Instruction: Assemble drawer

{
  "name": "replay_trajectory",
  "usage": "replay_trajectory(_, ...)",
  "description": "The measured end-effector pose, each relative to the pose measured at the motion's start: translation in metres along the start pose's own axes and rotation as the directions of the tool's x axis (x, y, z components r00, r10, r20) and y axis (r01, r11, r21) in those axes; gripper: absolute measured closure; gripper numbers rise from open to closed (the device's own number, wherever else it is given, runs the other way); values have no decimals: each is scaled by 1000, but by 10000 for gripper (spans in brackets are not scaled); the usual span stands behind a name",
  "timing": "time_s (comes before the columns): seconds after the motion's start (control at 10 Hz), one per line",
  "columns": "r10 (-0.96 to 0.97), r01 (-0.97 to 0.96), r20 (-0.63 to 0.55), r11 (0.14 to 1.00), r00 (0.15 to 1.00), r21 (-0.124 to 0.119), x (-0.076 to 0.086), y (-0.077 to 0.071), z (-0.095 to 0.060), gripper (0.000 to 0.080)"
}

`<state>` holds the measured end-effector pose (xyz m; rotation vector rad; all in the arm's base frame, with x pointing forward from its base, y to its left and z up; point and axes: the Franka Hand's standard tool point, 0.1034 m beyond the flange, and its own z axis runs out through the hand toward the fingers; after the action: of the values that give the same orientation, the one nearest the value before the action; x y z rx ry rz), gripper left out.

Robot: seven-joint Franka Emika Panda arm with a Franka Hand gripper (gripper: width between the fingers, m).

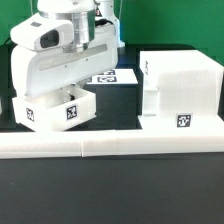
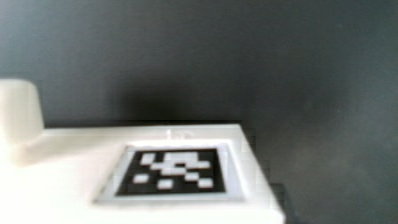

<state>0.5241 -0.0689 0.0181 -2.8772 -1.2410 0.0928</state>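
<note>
The tall boxy drawer housing [image 1: 180,88] stands on the exterior view's right, its tag facing front. A smaller white tray [image 1: 58,110] with a tag sits on the exterior view's left, right under my arm [image 1: 55,62]. The tray's front wall hides my gripper's fingers there. The wrist view shows a white tagged part [image 2: 175,170] close below the camera on the dark table, with a white upright piece [image 2: 18,120] beside it. No fingers show in that view, so I cannot tell whether the gripper is open, shut or holding anything.
The long low white border wall [image 1: 110,146] runs across the front. The marker board [image 1: 108,79] lies flat between the arm and the housing. A dark tabletop [image 1: 110,195] lies in front of the wall.
</note>
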Motion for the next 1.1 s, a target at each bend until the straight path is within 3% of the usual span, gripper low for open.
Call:
replay_trajectory(0.1,-107,106,-2,994,994,-31,5,-3,1,757)
replay_trajectory(0.2,-183,184,7,982,983,-35,6,-5,1,757)
replay_trajectory(0.4,-336,336,22,939,942,-67,9,-1,0,757)
replay_trajectory(0.8,-534,537,53,842,844,-59,5,1,1,757)
replay_trajectory(1.1,-732,737,106,675,673,-28,7,-1,1,757)
